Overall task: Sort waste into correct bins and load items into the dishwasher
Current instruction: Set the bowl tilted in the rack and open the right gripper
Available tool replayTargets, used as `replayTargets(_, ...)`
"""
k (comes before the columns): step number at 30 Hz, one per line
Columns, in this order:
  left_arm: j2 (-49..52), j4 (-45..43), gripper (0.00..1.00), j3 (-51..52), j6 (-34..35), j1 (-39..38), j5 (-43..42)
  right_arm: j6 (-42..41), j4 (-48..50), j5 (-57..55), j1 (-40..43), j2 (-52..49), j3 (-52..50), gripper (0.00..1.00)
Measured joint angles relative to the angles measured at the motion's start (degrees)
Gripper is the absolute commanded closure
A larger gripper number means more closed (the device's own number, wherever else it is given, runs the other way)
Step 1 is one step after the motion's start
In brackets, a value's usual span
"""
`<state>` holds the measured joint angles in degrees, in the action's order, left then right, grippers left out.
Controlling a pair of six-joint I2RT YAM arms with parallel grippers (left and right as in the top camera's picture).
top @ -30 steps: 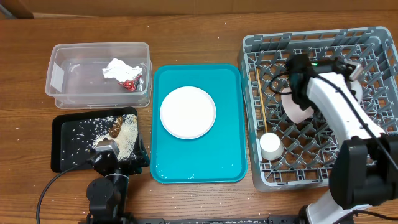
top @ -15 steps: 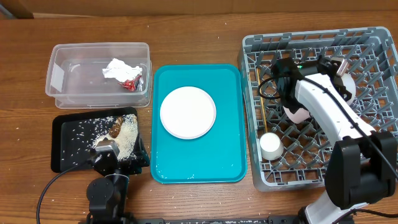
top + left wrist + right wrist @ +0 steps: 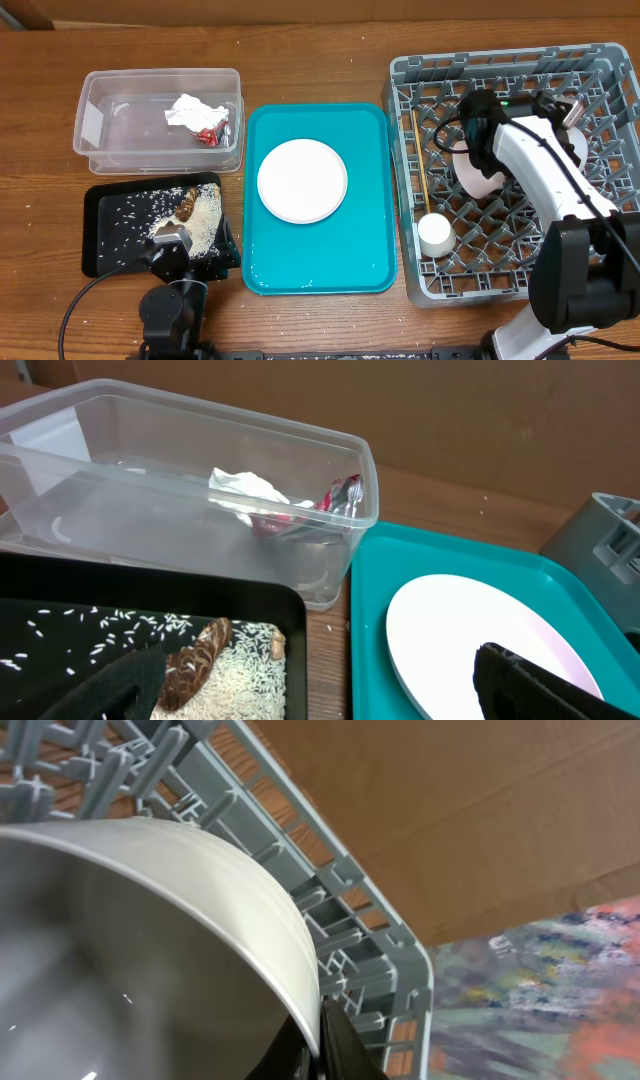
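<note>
My right gripper (image 3: 483, 150) is shut on the rim of the pinkish-white bowl (image 3: 478, 178), held tilted inside the grey dish rack (image 3: 600, 70); the rim sits between my fingers in the right wrist view (image 3: 318, 1042). A white cup (image 3: 435, 234) and the chopsticks (image 3: 418, 160) lie in the rack. The round plate (image 3: 302, 181) rests on the teal tray. The clear tub (image 3: 100, 120) holds the tissue (image 3: 187, 110) and red wrapper (image 3: 210, 134). The black tray (image 3: 110, 225) holds rice and brown scraps (image 3: 195, 212). My left gripper (image 3: 225, 255) is open and empty, raised over the front right corner of the black tray.
The teal tray (image 3: 370, 250) lies between the bins and the rack. The rack has many upright pegs around the bowl. A cardboard wall stands behind the table in the wrist views.
My right gripper swung left with the bowl inside the rack, then back right to about where it began. The left arm has not moved.
</note>
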<state>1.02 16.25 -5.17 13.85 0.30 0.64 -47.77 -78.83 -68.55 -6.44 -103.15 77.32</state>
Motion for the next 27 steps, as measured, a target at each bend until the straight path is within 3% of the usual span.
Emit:
replayTargets(17,0.0,0.0,0.0,0.0,0.0,0.0,0.0,-0.3,-0.3,-1.3,-5.3,0.0,-3.9,0.96)
replayTargets(18,0.0,0.0,0.0,0.0,0.0,0.0,0.0,-0.5,-0.5,-1.5,-6.0,0.0,-4.0,0.93)
replayTargets(20,0.0,0.0,0.0,0.0,0.0,0.0,0.0,-1.4,-1.0,-1.3,-6.8,0.0,-4.0,0.76)
replayTargets(27,0.0,0.0,0.0,0.0,0.0,0.0,0.0,-8.0,-8.4,1.6,-9.5,-0.3,-4.0,0.56)
